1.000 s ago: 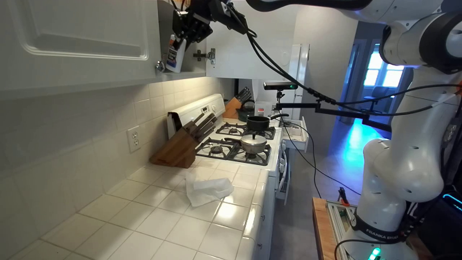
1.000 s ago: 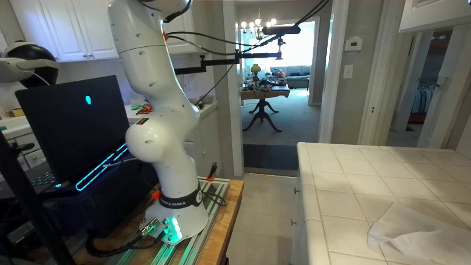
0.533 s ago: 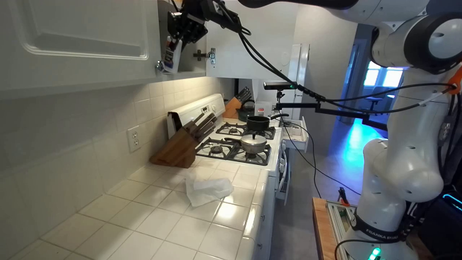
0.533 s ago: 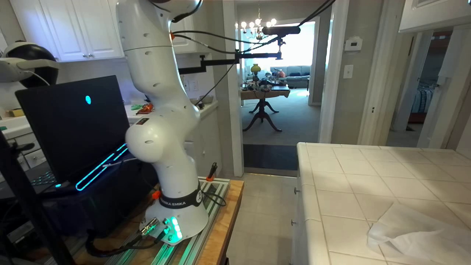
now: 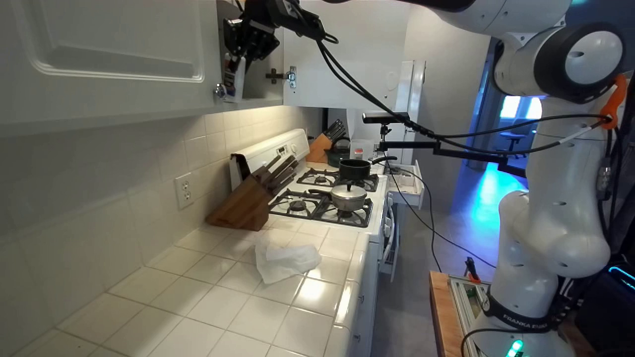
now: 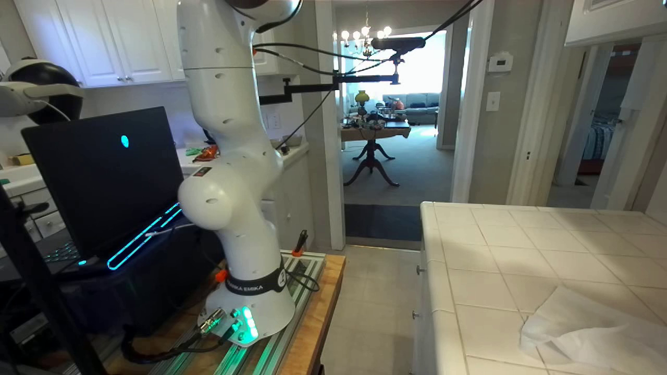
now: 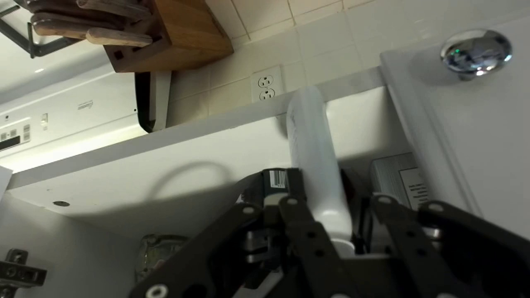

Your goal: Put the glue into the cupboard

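Above a white-tiled kitchen table [image 5: 238, 297], a white robot arm [image 5: 555, 238] stretched into a wall cupboard [image 5: 270, 99] with one door [image 5: 367, 39] standing open, the arm's black hand [image 7: 325, 186] pinching a pale bottle of glue [image 5: 238, 82] from both sides. The glue was at the front of the cupboard, slightly tilted above its bottom shelf [image 7: 232, 145]; whether its base touched the shelf could not be told. On the table lay a crumpled white sheet [image 5: 285, 260], visible in both exterior views. Farther along, a wooden knife block [image 5: 240, 203] pointed its handles toward a white stove [image 5: 258, 158], close to an outlet [image 5: 184, 191] in the tiled wall [image 5: 99, 208]. A lidded silver pot [image 5: 348, 198] and a dark pan [image 5: 354, 169] sat on the stove. Elsewhere in the room, a black laptop [image 6: 104, 177] stood beside the arm's lower section, and a lit chandelier [image 6: 366, 31] hung beyond a doorway [image 6: 333, 182]. From its base on a wooden stand [image 5: 444, 307], the arm rose nearly upright, bent near the top of an exterior view and ran across toward the cupboard, its upper reach partly cropped. The hand slanted downward, while dark cables [image 5: 421, 129] sagged between it and the arm's upright section. From the wrist, a grey box [image 7: 389, 178] showed inside the cupboard.
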